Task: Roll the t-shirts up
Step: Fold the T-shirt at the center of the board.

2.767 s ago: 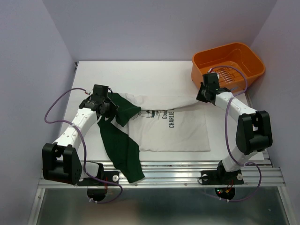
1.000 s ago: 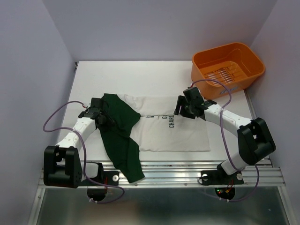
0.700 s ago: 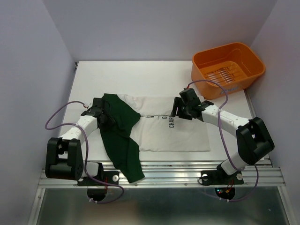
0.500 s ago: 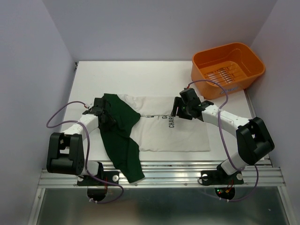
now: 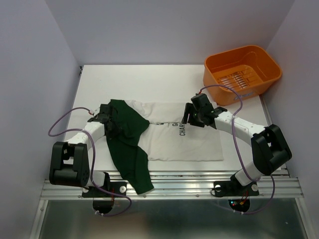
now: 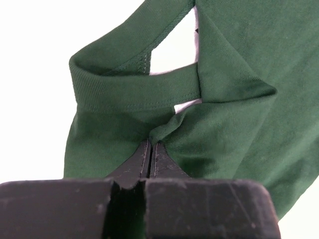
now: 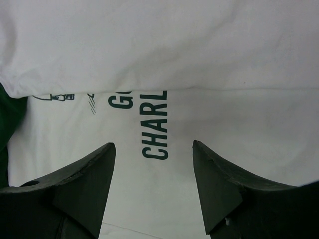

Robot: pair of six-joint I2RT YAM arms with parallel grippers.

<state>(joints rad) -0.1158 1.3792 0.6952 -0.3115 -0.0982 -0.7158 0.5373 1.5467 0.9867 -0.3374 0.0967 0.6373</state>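
Resting on white table (image 5: pixel 149 82), t-shirt (image 5: pixel 195 145), lilac walls (image 5: pixel 164 30)

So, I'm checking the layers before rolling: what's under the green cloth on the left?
The white cloth runs under the green cloth at its left end. How far it reaches underneath is covered.

left fingers (image 6: pixel 143 160) pressed together, right fingers (image 7: pixel 82 184) spread apart

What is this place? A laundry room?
Probably a robot lab booth: a left arm and right arm bolted to a metal rail, plain walls around a white table, a t-shirt and orange basket.
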